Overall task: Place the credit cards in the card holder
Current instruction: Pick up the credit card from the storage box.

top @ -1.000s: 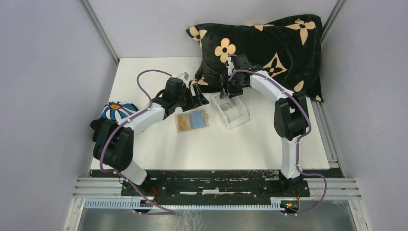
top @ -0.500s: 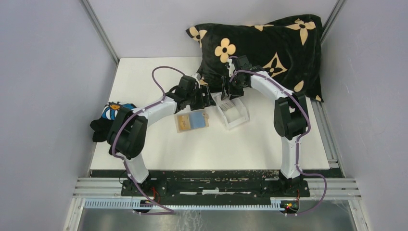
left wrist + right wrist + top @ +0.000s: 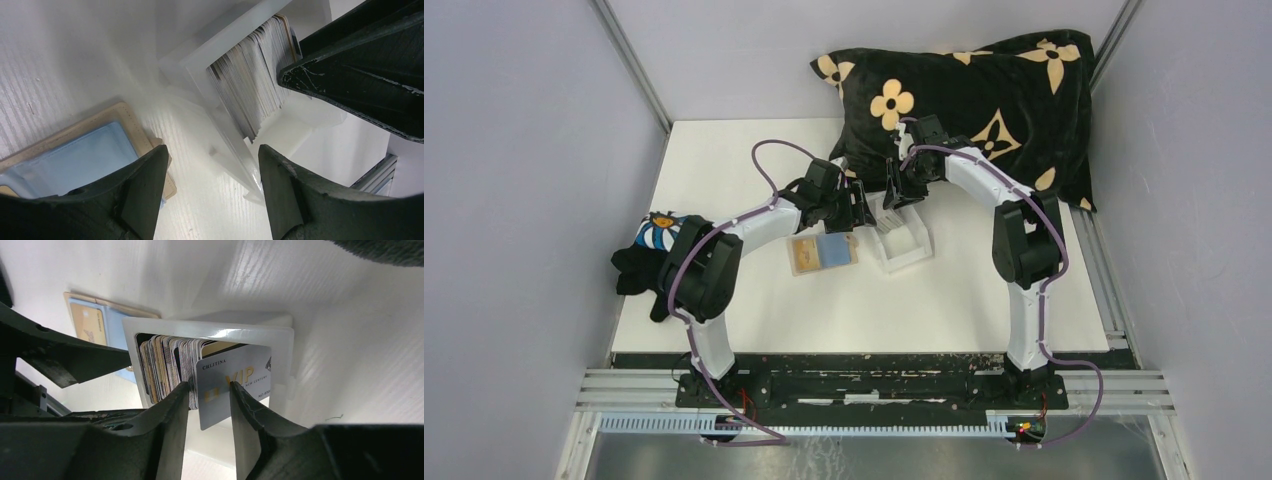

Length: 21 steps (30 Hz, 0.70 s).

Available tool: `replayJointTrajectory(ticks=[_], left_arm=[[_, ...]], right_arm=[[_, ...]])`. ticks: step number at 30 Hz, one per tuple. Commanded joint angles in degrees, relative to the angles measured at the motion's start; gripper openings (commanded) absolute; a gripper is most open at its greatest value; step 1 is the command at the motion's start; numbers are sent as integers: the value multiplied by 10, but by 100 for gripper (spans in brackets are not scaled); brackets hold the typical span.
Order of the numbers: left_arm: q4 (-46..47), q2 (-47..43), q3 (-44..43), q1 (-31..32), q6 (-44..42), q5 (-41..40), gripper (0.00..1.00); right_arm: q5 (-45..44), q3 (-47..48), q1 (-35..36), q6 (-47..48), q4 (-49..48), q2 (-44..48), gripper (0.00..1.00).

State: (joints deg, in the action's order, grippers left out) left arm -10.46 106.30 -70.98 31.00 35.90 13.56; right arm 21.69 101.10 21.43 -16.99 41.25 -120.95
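Note:
A clear plastic box (image 3: 906,243) holds a tight row of upright credit cards (image 3: 165,367) (image 3: 252,75). One grey VIP card (image 3: 240,382) leans out of the row. My right gripper (image 3: 209,387) (image 3: 894,192) is over the box, open but narrow, and that card's lower corner lies between its fingers. The tan card holder (image 3: 822,253) (image 3: 75,155) lies open on the table left of the box, with a yellowish card (image 3: 87,322) and a blue one (image 3: 834,249) in it. My left gripper (image 3: 212,150) (image 3: 856,207) hangs open between holder and box, holding nothing.
A black pillow with tan flowers (image 3: 984,95) lies at the back right, close behind the right arm. A dark cloth with a daisy print (image 3: 659,235) sits at the table's left edge. The two grippers are very close together over the box.
My left arm has swung right, up to the box's left side, its jaws narrowing a little. My right gripper's jaws have come closer together round the grey card.

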Motion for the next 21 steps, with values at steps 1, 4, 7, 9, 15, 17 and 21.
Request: replayJointTrajectory(ticks=[1,4,7,9,15,17,21], left_arm=[[7,6,-16,3,-31,-7,73],[6,7,-14,3,-32,-8,73],[7,7,-13,3,-34,-9,73],[7,8,-12,3,-35,-9,72],[7,7,-5,3,-39,-11,72],[6,7,-3,3,-40,-12,72],[5,5,-2,3,-43,-13,72]], right_arm=[[43,23,4,-20,2,-10,40],[48,26,7,-25,2,-9,36],[50,32,13,-28,4,-10,35],[50,37,17,-28,6,-10,33],[45,55,28,-33,13,-10,28],[43,64,31,-33,19,-11,26],[36,76,37,-32,29,-14,21]])
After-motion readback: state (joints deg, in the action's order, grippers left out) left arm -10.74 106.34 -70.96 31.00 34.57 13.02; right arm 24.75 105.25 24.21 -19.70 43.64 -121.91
